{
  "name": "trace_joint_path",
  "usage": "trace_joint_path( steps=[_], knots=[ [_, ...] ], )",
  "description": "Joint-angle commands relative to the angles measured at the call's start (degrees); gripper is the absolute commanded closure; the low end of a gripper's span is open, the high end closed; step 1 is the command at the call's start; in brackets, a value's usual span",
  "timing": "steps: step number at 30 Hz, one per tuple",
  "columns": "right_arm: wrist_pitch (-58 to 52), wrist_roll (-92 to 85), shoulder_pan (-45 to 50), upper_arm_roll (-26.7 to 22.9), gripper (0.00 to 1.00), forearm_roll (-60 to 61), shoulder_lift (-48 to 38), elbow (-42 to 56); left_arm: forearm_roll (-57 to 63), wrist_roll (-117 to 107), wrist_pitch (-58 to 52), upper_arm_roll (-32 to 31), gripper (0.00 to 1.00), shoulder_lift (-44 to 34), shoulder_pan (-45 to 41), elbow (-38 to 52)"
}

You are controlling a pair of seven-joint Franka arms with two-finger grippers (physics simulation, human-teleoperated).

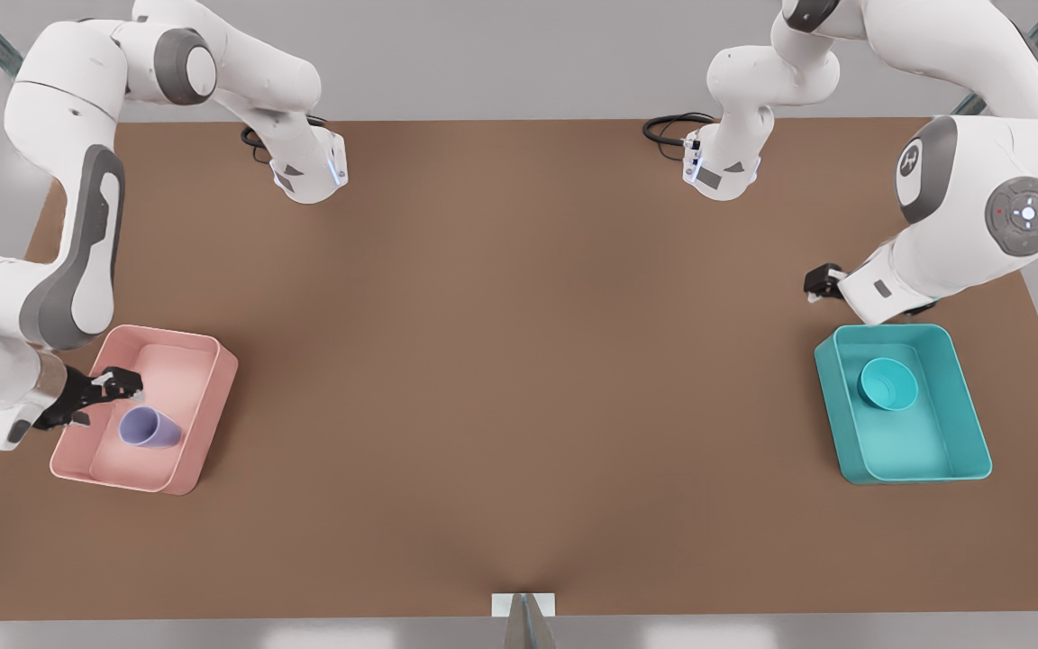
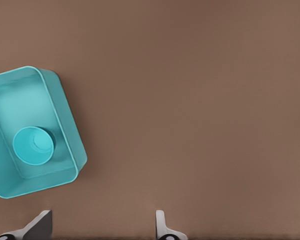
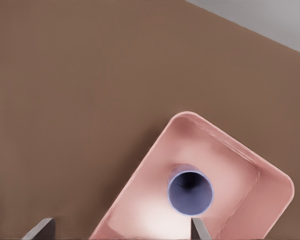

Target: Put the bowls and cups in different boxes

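Note:
The teal bowl (image 1: 888, 384) (image 2: 33, 145) sits inside the teal box (image 1: 969, 406) (image 2: 65, 115) at the front view's right. My left gripper (image 1: 824, 282) (image 2: 102, 227) hangs open and holds nothing, just off that box's far corner. At the front view's left, the lavender cup (image 1: 151, 427) (image 3: 190, 192) stands upright inside the pink box (image 1: 213, 406) (image 3: 230, 150). Its mouth faces up. My right gripper (image 1: 109, 392) (image 3: 120, 229) is open over the box's left side, close to the cup but with nothing between its fingers.
The brown table (image 1: 519, 361) stretches wide between the two boxes. Both arm bases with black cables (image 1: 672, 126) stand along its far edge. A small grey bracket (image 1: 523, 606) sits at the near edge's middle.

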Motion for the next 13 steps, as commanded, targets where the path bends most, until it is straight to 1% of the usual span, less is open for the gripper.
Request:
trace_joint_path(
  steps=[1,2,3,4,5,7,8,9,13],
  knots=[
    [-17.6,28.4,4.4,0.0,0.0,-1.9,0.0,0.3,0.1,-4.6,-3.5,0.0,0.0,-0.1,0.1,0.0],
    [-17.6,29.2,6.3,-0.2,0.0,-4.5,0.7,1.7,0.2,-4.6,-3.5,0.0,0.0,-0.1,0.3,0.0],
    [-17.9,29.2,6.4,-0.2,0.0,-4.6,0.6,2.4,0.2,-4.6,-3.9,0.0,0.0,-0.1,0.3,0.0],
    [-21.4,29.4,7.9,-0.3,0.0,-4.8,-0.4,2.8,0.2,-4.6,-4.0,0.0,0.0,-0.1,0.3,0.4],
    [-24.0,30.4,8.0,0.1,0.0,-4.7,-3.5,3.2,0.2,-4.6,-4.5,0.0,0.0,-0.1,0.3,0.4],
    [-22.3,38.7,8.0,0.2,0.0,-4.2,-13.5,-4.9,0.3,-4.6,-4.2,0.0,0.0,-0.1,0.3,0.5],
    [-20.2,38.7,8.0,0.3,0.0,-3.7,-16.7,-8.5,1.1,-4.6,-4.2,0.0,0.0,-0.1,0.3,1.1],
    [-14.4,38.6,7.9,0.3,0.0,-3.6,-21.1,-15.2,1.3,-4.6,-4.0,-0.1,0.0,-0.1,0.1,1.6],
    [-14.2,38.0,7.9,0.1,0.0,-3.9,-21.0,-14.1,1.2,-4.6,-4.0,0.0,0.0,-0.1,0.2,1.6]
  ],
)
